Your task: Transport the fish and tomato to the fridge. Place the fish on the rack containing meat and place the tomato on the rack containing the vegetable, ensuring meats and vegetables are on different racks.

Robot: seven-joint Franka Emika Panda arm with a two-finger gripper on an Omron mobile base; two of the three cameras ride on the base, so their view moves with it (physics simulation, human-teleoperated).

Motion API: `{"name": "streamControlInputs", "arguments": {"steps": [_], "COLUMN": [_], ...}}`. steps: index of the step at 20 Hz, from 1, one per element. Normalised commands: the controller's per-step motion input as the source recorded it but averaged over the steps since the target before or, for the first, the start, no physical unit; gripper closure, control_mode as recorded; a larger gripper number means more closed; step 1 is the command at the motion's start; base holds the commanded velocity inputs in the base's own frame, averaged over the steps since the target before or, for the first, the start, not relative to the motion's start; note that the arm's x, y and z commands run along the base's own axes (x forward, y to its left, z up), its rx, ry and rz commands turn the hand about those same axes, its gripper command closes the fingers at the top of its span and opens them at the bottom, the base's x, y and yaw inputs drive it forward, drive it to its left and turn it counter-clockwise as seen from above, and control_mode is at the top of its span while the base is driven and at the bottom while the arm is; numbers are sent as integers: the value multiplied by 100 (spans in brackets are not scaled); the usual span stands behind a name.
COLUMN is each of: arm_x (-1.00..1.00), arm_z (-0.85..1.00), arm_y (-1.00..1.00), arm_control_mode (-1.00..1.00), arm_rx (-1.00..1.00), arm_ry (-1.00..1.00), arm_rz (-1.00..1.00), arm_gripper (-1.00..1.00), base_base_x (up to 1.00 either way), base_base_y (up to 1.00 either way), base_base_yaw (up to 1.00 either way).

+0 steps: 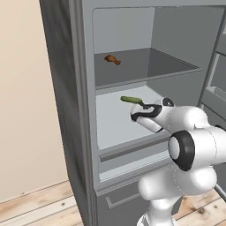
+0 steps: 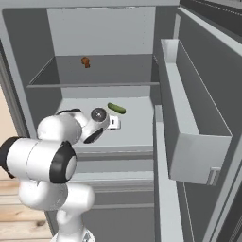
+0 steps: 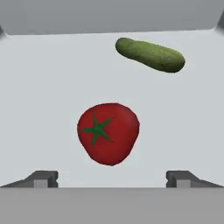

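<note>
Tomato lies free below the open tool.

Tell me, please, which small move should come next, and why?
Probably lower the gripper around the tomato. Its jaws stand wide open, and the tomato lies free on the lower rack near the cucumber, apart from the fingertips.

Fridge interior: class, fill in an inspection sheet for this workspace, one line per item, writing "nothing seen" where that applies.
Surface: pale lower rack, grey upper rack.
Job's things: tomato lies on the lower rack, apart from the cucumber; fish not identifiable.
Clutter: small brown meat piece on the upper rack.
Grippers: pincer open, fingertips short of the tomato, not touching.
Cables: nothing seen.
Surroundings: open door shelf, wood floor.
</note>
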Motion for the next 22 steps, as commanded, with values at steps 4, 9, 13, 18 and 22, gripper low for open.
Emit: {"name": "streamControlInputs", "arguments": {"steps": [4,9,13,18,22], "arm_x": [-35,-26,-21,-45,-76], "arm_z": [57,71,67,41,34], "arm_y": [6,3,1,0,0], "arm_control_mode": [-100,-100,-100,-100,-100], "arm_rx": [-3,-4,-3,-2,-1], "arm_ry": [0,0,5,3,0], "arm_rz": [0,0,-1,-1,0], "arm_gripper": [-100,-100,-100,-100,-100], "base_base_x": [0,0,0,0,0], "base_base_y": [0,0,0,0,0], "base_base_yaw": [0,0,0,0,0]}}
